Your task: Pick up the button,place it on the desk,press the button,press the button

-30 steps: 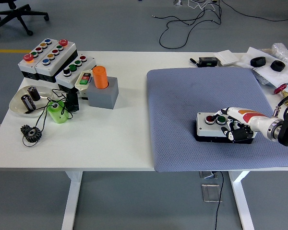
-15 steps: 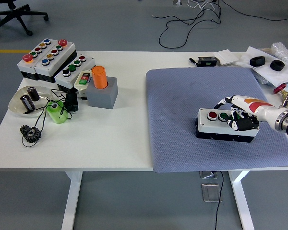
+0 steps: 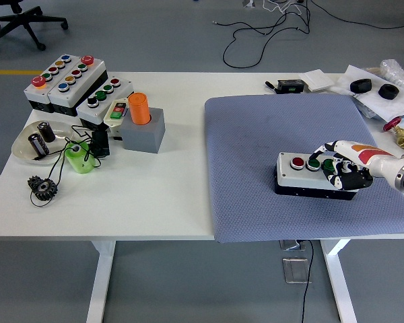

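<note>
The button box (image 3: 313, 175) is seen lying flat on the grey mat (image 3: 256, 168) that covers the right half of the white table (image 3: 161, 195), at roughly four o'clock from the mat's centre. Three round buttons can be made out on its pale lid: a red button (image 3: 297, 162) towards nine o'clock and two green ones beside it. The right hand (image 3: 347, 168) is brought in from three o'clock and is laid over the box's right end, with the index finger stretched out to the middle green button. Whether the box is truly gripped or only rested upon cannot be told from this view. The left arm is not shown.

The box is judged to be set down already, so the picking and placing steps appear finished and the pressing step is taken to be in hand. For the next move, the index fingertip, already at the middle green button, would only need to be pushed straight down, so that the box is not slid across the mat.

At ten o'clock on the table, several other button boxes (image 3: 67, 81), an orange cylinder (image 3: 141, 108) in a grey block, a green cup (image 3: 79, 158), a dish (image 3: 37, 141) and a small gear (image 3: 42, 186) are left untouched.
</note>
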You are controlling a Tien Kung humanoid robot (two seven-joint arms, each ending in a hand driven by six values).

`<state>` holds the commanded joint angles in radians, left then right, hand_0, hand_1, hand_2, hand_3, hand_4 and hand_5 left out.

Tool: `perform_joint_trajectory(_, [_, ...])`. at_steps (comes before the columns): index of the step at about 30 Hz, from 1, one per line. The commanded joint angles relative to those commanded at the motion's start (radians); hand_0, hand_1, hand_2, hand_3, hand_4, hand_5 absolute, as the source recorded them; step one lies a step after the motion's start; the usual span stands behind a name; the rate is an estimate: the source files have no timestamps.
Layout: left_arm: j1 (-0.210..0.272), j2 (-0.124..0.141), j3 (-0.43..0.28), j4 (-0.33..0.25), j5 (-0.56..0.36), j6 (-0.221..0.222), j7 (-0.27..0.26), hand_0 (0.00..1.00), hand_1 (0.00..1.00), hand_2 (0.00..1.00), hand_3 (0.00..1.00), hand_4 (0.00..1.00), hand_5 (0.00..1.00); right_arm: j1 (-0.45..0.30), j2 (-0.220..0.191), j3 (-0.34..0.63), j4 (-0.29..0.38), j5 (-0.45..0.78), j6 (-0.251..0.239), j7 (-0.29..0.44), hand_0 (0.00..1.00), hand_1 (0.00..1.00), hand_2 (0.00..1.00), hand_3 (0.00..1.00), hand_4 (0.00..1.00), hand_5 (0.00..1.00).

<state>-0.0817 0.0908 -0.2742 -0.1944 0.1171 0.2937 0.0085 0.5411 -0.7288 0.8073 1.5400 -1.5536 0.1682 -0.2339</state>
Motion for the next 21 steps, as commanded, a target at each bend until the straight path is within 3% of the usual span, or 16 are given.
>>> perform_joint_trajectory(21, [-0.01, 0.001, -0.003, 0.001, 0.002, -0.001, 0.001, 0.624, 0.587, 0.566, 0.544, 0.31, 0.998, -0.015, -0.004, 0.023, -0.002, 0.002, 0.007, 0.001, 0.15, 0.023, 0.164, 0.747, 0.518, 0.002])
